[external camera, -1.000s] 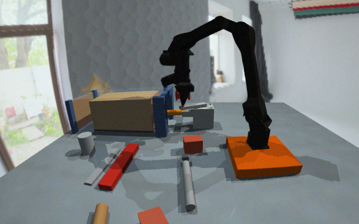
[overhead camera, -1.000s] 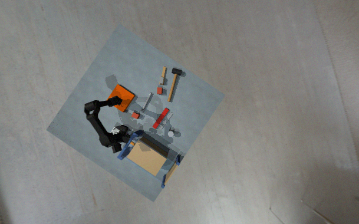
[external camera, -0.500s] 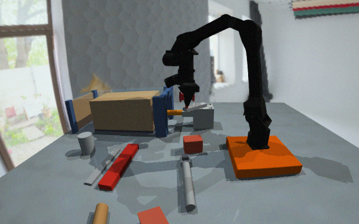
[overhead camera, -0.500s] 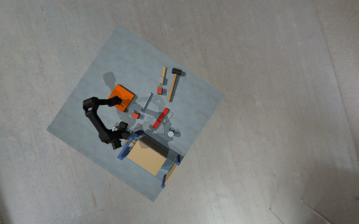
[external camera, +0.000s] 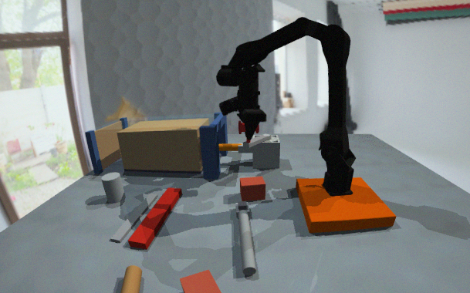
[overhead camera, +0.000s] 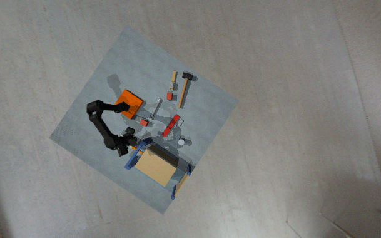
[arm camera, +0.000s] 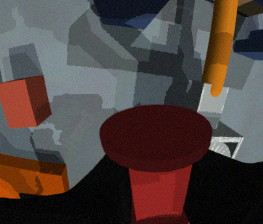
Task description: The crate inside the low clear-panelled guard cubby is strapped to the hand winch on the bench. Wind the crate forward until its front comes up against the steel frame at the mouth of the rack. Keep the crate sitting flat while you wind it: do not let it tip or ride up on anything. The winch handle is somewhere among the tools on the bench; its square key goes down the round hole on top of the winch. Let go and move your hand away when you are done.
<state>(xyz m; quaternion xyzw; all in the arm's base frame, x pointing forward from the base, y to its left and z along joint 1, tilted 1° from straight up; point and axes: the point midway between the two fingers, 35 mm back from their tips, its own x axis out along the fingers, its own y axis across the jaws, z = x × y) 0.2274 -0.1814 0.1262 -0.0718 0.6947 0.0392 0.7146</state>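
My gripper (external camera: pixel 249 128) (arm camera: pixel 144 135) is shut on the red knob of the winch handle. The handle's grey arm (external camera: pixel 261 140) runs from the knob to the top of the grey winch (external camera: pixel 266 156); whether its key sits in the hole is hidden. The winch's top shows partly in the wrist view (arm camera: pixel 236 141). An orange strap (external camera: pixel 227 147) (arm camera: pixel 220 50) runs from the winch side towards the crate. The tan crate (overhead camera: pixel 156 167) (external camera: pixel 160 152) looks flat, its front close behind the blue steel frame (overhead camera: pixel 129 164) (external camera: pixel 211 158). A narrow gap seems to show from above; contact is unclear.
Red blocks (overhead camera: pixel 144 122) (overhead camera: pixel 169 96), a grey bar tool (overhead camera: pixel 156 108) (external camera: pixel 246 239), a red bar (overhead camera: pixel 171 125) (external camera: pixel 156 217), a grey cylinder (overhead camera: pixel 181 141) (external camera: pixel 113 187) and a hammer (overhead camera: pixel 183 92) lie or stand on the bench. The orange arm base (external camera: pixel 345 221) is near the winch.
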